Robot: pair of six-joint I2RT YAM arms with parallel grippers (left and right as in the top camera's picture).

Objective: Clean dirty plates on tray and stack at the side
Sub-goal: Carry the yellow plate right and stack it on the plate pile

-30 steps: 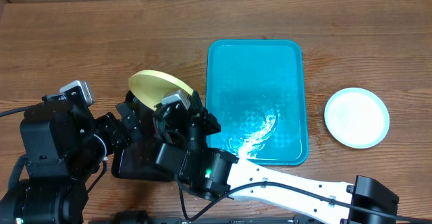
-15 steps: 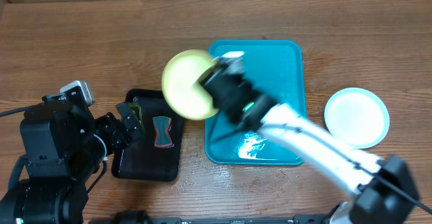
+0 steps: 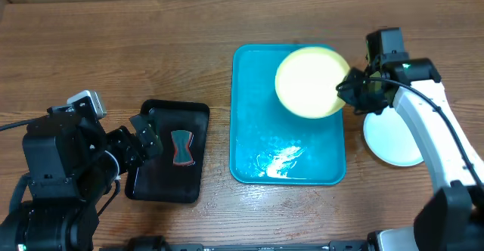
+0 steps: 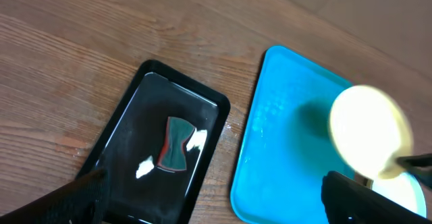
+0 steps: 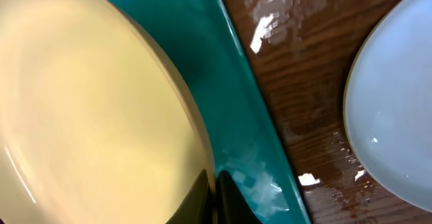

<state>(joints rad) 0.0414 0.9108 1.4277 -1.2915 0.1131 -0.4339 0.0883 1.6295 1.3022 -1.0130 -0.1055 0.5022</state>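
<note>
**Plate on the move:** The right pincer point(image 3: 349, 91) holds a pale yellow plate point(image 3: 306, 81) above the far right corner of the turquoise tray point(image 3: 253, 130). Its jaws are clamped on the plate's right rim, and the right wrist view shows the dark fingertips point(image 5: 229, 197) pinching that edge from close in. The plate hangs roughly level, most of it over the tray's floor, with its right edge reaching the tray's raised rim. No dark mark shows on its upper face.

Just off the tray's right side, a pale blue-white plate point(image 3: 387, 144) lies flat on the wooden worktop point(image 3: 113, 47), partly hidden by the right arm. Wet streaks glint on the wood between it and the tray. Only these two plates are in view.

Off the tray's left side sits a black tray point(image 3: 162, 106) holding a small red-and-teal pad point(image 3: 181, 147). Beyond that, farther from the turquoise tray, the left pincer point(image 3: 144, 135) waits with jaws spread wide, holding nothing.

The step in hand looks to be the placing — a plate on its way into the turquoise tray. The next move calls for keeping the yellow plate clear of the tray's right rim and centring it over the tray. It should then be lowered until it rests on the tray's floor, and only after that should the jaws part. Held by one edge only, the plate could tip or slip, so a slow, level descent seems wise.
</note>
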